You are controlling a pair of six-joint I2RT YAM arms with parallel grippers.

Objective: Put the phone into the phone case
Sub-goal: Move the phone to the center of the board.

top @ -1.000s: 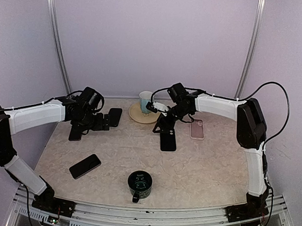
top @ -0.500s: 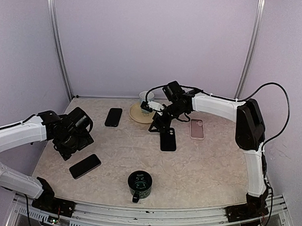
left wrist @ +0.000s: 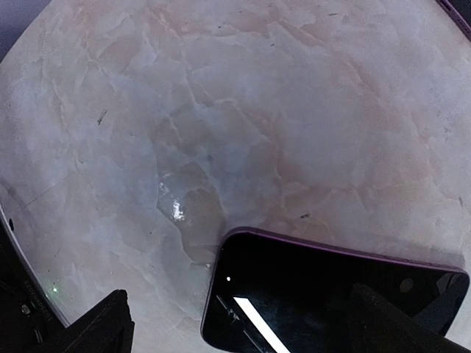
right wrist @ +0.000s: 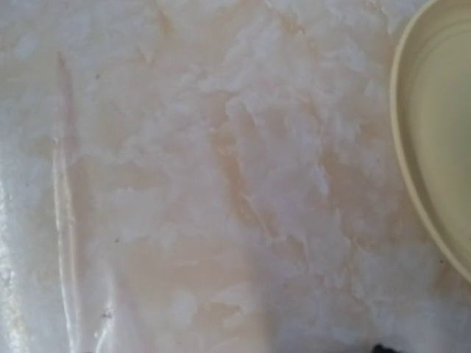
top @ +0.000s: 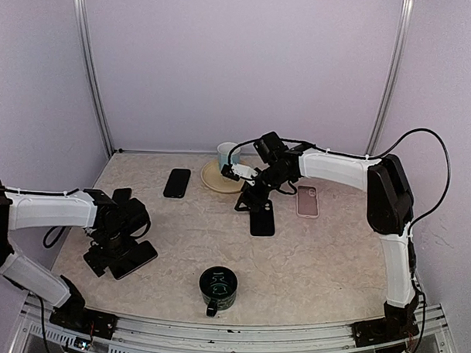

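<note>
**Phone.** The phone (top: 140, 256) lies flat and screen up on the bench (top: 325, 257), to the left of the dark mug (top: 218, 287) and slightly farther back.

**Left hand.** The left hand (top: 113, 257) is lowered over the end of the phone that points away from the mug. Its fingers (left wrist: 96, 331) are spread fully. In the left wrist view one finger stands clear of the phone's purple-edged corner, and the other overlaps the opposite end. Contact there cannot be confirmed. The hand grips nothing.

**Phone case.** The black phone case (top: 262, 221) lies flat beyond the mug, slightly to its right.

**Right hand.** The right hand (top: 248, 202) sits low at the end of the case farther from the mug. Whether it touches the case cannot be told. Its fingers stand apart and hold nothing. The right wrist view shows only bare bench and the rim of the plate (right wrist: 434, 147).

**Other items.**
- The plate rests far beyond the mug, with a pale cup (top: 227, 153) at its far side.
- A second black phone (top: 176, 182) lies beyond the mug to the left.
- A pink case (top: 307, 201) lies beyond the mug to the right.
</note>
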